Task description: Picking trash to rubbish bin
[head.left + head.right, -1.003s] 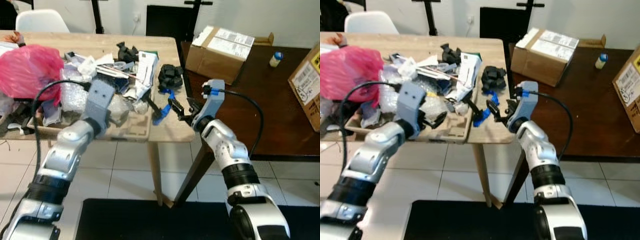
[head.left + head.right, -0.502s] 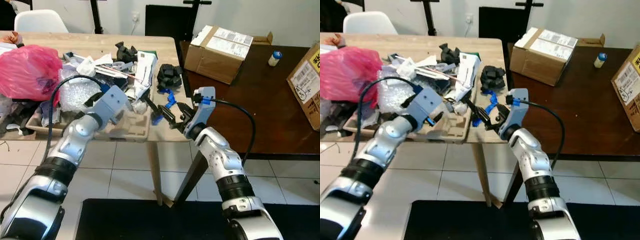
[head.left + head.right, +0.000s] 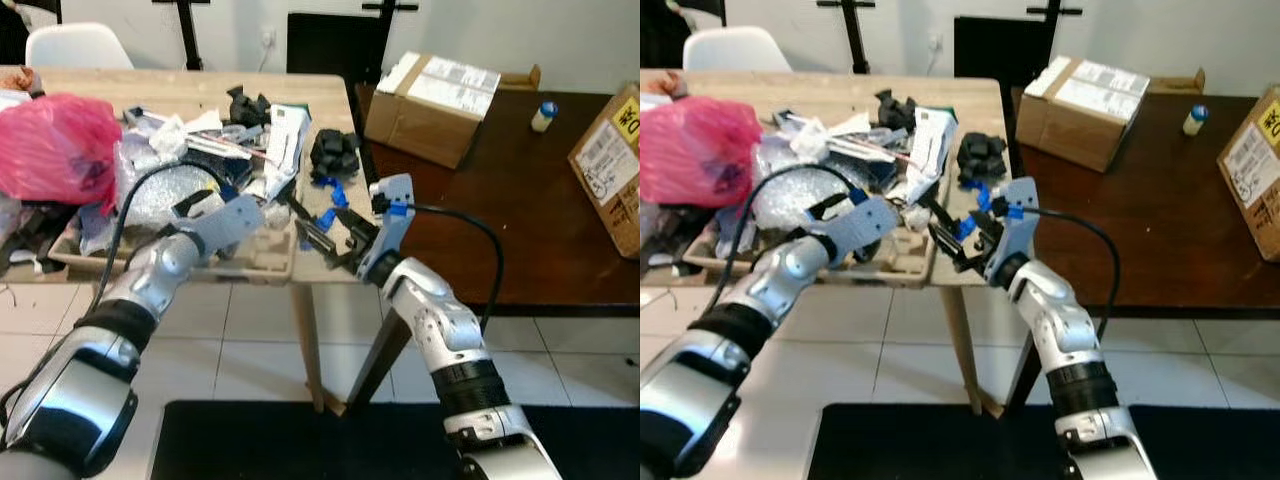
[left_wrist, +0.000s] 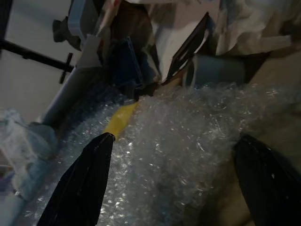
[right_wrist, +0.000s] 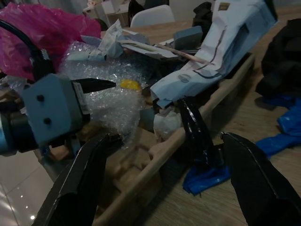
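Wooden table [image 3: 330, 262] carries the trash pile, with white floor tiles below. Left gripper [image 4: 169, 183] has its fingers spread wide, straddling the bubble wrap [image 4: 188, 141] — the wad lies directly between and ahead of the tips, bulging across the gap, in the cardboard tray [image 3: 262, 262]. Left arm is nearer; it reaches forward and inward, low over the tray edge. Right gripper [image 5: 164, 179] — fingers also apart — hovers beside the tray's corner, aimed at the same pile, with the blue plastic scrap [image 5: 263, 150] just ahead on the tabletop. Closing the left fingers is judged the next move.
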